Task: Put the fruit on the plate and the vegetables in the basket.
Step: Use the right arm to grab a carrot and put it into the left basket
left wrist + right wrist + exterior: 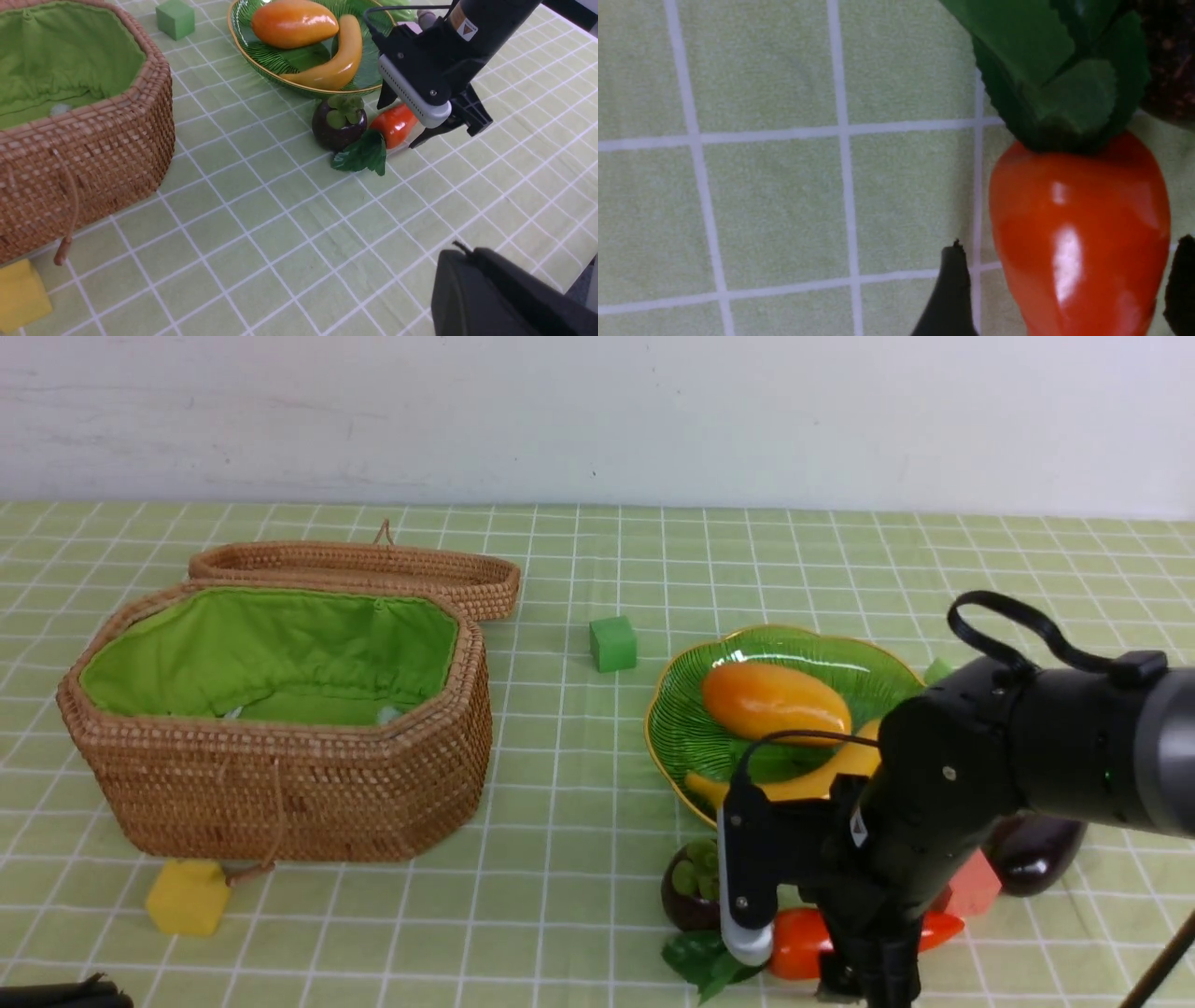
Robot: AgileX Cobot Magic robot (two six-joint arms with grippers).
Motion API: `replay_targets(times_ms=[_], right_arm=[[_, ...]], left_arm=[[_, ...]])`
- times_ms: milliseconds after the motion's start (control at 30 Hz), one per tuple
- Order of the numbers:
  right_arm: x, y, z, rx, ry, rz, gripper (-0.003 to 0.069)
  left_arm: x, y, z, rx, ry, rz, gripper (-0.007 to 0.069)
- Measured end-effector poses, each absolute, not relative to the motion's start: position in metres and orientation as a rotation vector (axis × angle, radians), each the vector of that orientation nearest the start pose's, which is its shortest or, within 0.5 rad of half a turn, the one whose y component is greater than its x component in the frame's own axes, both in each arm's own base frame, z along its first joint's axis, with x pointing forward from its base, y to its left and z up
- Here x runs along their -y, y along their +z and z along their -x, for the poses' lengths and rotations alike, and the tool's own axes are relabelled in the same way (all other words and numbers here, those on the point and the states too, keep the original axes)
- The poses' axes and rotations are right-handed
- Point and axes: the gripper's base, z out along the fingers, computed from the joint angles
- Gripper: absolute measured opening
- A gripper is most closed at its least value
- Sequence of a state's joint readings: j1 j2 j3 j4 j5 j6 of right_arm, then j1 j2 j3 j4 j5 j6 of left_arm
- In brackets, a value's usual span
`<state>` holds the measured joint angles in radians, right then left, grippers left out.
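Observation:
The green plate point(681, 728) holds the mango point(773, 702) and the banana point(812, 784). The mangosteen point(689, 889) stands on the cloth just in front of the plate, beside the carrot point(798, 941). My right gripper point(1064, 289) is open and low over the carrot point(1078, 233), one finger on each side of its body, with a gap showing on one side. The eggplant point(1032, 857) lies behind my right arm. The open basket point(280, 775) stands at the left; a pale bit point(387, 714) shows on its lining. My left gripper point(460, 256) looks shut and empty.
The basket's lid point(355, 569) lies flat behind it. A green cube point(612, 644) sits between basket and plate, a yellow cube point(187, 896) in front of the basket, a red cube point(971, 889) by the eggplant. A small green thing point(936, 670) peeks out behind the plate.

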<state>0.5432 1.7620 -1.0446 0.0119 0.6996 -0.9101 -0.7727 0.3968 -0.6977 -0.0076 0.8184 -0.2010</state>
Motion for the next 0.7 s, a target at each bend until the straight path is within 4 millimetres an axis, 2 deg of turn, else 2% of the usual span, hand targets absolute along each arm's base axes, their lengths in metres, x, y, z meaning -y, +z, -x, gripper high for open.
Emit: replay_targets(times_ms=[167, 267, 333, 500, 633, 700], right_arm=[[-0.172, 0.163, -0.283, -2.197, -0.046, 1.939, 0.0489], [-0.172, 0.162, -0.283, -2.212, -0.040, 1.951, 0.0394], [-0.172, 0.162, -0.282, -2.216, -0.037, 1.955, 0.0356], [-0.172, 0.162, -0.281, -2.229, -0.030, 1.968, 0.0358], [-0.168, 0.165, -0.273, -2.303, 0.009, 2.016, 0.0358], [-0.167, 0.182, -0.261, -2.408, 0.116, 2.002, 0.0358]], left_arm=[[0.043, 0.345, -0.043, -1.978, -0.624, -0.579, -0.0013], [0.043, 0.345, -0.043, -1.978, -0.624, -0.579, -0.0013], [0.043, 0.345, -0.043, -1.978, -0.624, -0.580, -0.0013], [0.042, 0.345, -0.043, -1.977, -0.613, -0.584, -0.0013], [0.042, 0.344, -0.043, -1.971, -0.603, -0.599, -0.0013], [0.041, 0.344, -0.044, -1.977, -0.584, -0.607, -0.0013]])
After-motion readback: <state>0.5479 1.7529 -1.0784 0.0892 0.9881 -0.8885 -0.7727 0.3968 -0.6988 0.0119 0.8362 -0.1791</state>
